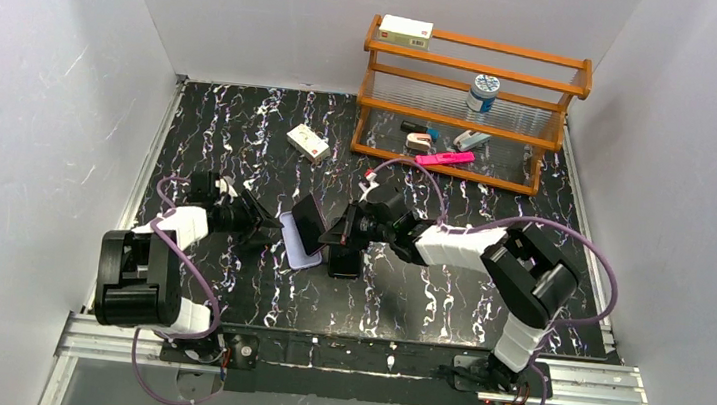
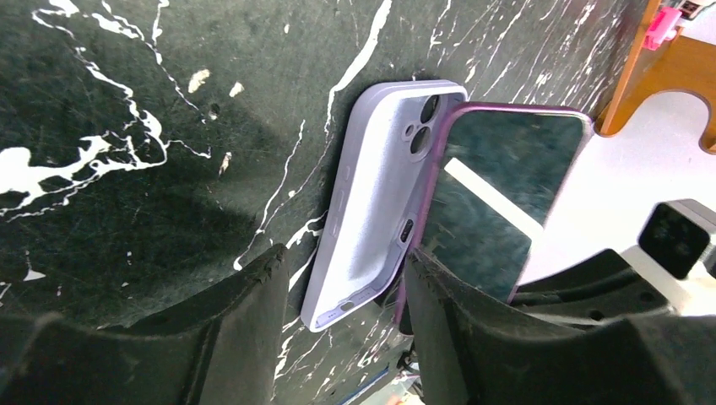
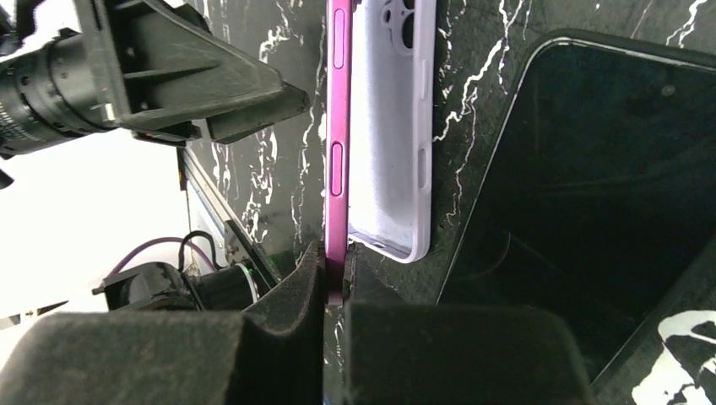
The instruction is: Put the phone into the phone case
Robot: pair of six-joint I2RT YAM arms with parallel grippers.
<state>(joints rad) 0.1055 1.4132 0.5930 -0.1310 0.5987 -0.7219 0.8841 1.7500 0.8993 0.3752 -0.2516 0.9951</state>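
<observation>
The pale lavender phone case point(image 1: 297, 249) lies open side up on the black marbled table; it also shows in the left wrist view point(image 2: 371, 194) and the right wrist view point(image 3: 388, 143). The phone point(image 1: 310, 220) has a dark glossy screen point(image 2: 498, 194) and a magenta-purple rim point(image 3: 338, 169). It stands on its long edge, tilted, along the case's right side. My right gripper point(image 3: 336, 263) is shut on the phone's end point(image 1: 336, 232). My left gripper point(image 2: 344, 257) is open, its fingers just left of the case.
A matte black flat slab point(image 3: 591, 194) lies right of the case point(image 1: 345, 261). A small white box point(image 1: 308, 142) sits further back. A wooden rack point(image 1: 548, 82) at the back right holds a box, a bottle and small items. White walls enclose the table.
</observation>
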